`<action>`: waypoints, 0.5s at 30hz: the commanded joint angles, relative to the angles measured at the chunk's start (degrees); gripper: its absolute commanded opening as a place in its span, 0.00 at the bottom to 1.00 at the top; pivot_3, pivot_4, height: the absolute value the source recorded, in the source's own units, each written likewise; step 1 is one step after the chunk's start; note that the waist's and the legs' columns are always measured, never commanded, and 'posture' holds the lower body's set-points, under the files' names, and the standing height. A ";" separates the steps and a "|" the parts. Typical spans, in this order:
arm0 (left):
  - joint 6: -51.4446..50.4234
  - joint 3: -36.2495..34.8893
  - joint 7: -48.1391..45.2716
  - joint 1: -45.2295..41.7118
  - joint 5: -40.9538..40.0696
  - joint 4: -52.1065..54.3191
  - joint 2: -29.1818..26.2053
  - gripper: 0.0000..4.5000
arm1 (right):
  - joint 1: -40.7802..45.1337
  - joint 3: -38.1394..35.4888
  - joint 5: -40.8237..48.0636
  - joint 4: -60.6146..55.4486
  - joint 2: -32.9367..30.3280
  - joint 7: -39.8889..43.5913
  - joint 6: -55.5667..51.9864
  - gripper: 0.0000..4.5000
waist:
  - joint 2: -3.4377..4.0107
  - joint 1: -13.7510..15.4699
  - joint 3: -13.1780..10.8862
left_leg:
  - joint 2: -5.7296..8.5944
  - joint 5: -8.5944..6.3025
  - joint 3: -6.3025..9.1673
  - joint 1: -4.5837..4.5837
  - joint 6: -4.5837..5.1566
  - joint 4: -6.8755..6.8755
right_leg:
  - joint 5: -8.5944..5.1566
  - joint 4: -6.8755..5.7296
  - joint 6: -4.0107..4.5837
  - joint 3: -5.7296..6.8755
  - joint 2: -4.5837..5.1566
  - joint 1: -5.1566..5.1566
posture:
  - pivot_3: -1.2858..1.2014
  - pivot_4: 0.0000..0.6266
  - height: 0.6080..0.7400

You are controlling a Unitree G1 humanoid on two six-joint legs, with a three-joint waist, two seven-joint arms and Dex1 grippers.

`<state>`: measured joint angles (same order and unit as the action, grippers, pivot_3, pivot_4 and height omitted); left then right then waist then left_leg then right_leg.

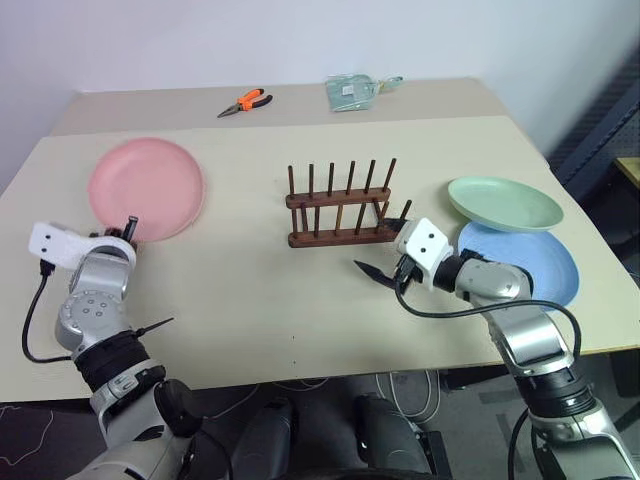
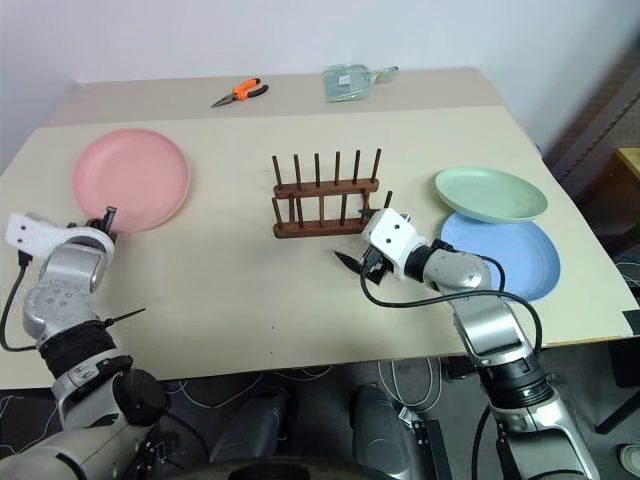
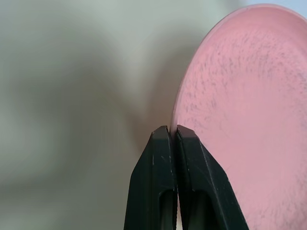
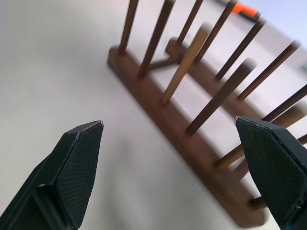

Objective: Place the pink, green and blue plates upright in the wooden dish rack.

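head views: left gripper [image 1: 128, 232] pinches the pink plate [image 1: 146, 188] at its near rim; first plate's pickup looks begun. left wrist: fingers [image 3: 156, 158] clamp the rim. right wrist: right gripper [image 4: 180, 163] spread, wooden dish rack [image 4: 192, 143] just ahead. next, lift and tilt the plate upright.

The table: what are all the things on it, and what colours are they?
Pink plate: one, salmon pink, far left of the table, its near rim pinched by the left fingers.
Green plate: one, pale mint, right side, resting on the blue plate's far edge.
Blue plate: one, light blue, right side near the edge.
Wooden dish rack: one, dark brown, middle of the table, no plates in it.
Pliers: one, orange handles, far side.
Packet: one, pale green, far side.
Table: one, beige.
Left fingers: black, shut on the pink plate's rim.
Right fingers: black, open, beside the rack.
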<state>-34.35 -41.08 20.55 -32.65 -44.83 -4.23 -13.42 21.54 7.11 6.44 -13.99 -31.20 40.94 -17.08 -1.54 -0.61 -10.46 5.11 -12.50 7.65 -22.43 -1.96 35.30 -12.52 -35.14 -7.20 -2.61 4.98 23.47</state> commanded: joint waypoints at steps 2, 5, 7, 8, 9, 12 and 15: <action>1.13 15.83 -6.42 -5.67 5.61 11.68 -0.47 0.01 | 8.53 1.41 -4.97 -4.42 -1.22 -0.63 5.35 1.00 | -0.05 0.19 -0.03 | 0.02 0.00 -0.01 -0.03 0.00 0.00 | 0.00 0.02 0.00 0.00 0.01 0.01 | 0.52 0.24 1.00; -0.41 21.39 -6.66 -7.94 6.64 14.40 1.94 0.01 | 12.45 4.46 -12.05 -1.19 -2.03 -2.47 10.71 1.00 | -0.06 0.10 -0.01 | 0.05 -0.01 -0.02 -0.03 0.01 -0.02 | 0.00 0.10 -0.01 0.00 0.03 -0.03 | 0.52 0.24 1.00; -1.69 26.34 -6.63 -9.78 7.96 16.17 4.16 0.01 | 15.71 7.04 -18.19 2.05 -2.55 -4.39 15.22 1.00 | -0.05 -0.13 -0.02 | 0.05 -0.04 -0.07 -0.01 0.02 -0.06 | 0.00 0.11 -0.01 -0.01 0.06 -0.01 | 0.52 0.24 1.00; -2.25 28.35 -6.70 -10.42 8.46 16.88 5.31 0.01 | 16.98 8.17 -21.22 3.77 -2.64 -5.63 16.67 1.00 | -0.05 -0.16 -0.02 | 0.05 -0.04 -0.10 -0.02 0.01 -0.07 | 0.00 0.10 -0.01 -0.03 0.05 0.02 | 0.52 0.24 1.00; -3.38 29.82 -6.75 -10.82 8.26 17.41 6.45 0.01 | 18.04 9.16 -24.61 5.75 -2.72 -7.63 18.23 1.00 | -0.04 -0.22 -0.03 | 0.04 -0.03 -0.12 -0.01 0.01 -0.08 | 0.00 0.08 -0.01 -0.04 0.04 0.04 | 0.52 0.24 1.00; -5.39 32.89 -7.49 -10.95 7.94 18.71 9.09 0.01 | 20.25 11.04 -32.40 11.21 -2.88 -13.05 22.70 1.00 | -0.04 -0.24 -0.03 | 0.03 -0.01 -0.15 -0.02 -0.01 -0.09 | 0.00 0.00 -0.01 -0.07 0.00 0.11 | 0.52 0.24 1.00; -7.29 34.91 -9.19 -9.84 7.96 19.87 9.92 0.00 | 20.74 11.62 -36.73 13.84 -2.73 -16.06 25.17 0.88 | -0.05 -0.22 -0.04 | 0.03 -0.01 -0.15 -0.02 -0.02 -0.10 | 0.00 0.01 0.00 -0.08 -0.01 0.12 | 0.52 0.24 1.00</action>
<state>-41.38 -6.77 12.44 -41.65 -36.80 12.48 -3.39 40.81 18.96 -27.97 0.03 -33.40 26.94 6.09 -1.59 -0.83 -10.50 5.14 -12.51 7.49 -22.45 -1.98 35.20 -12.52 -35.13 -7.20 -2.69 4.97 23.59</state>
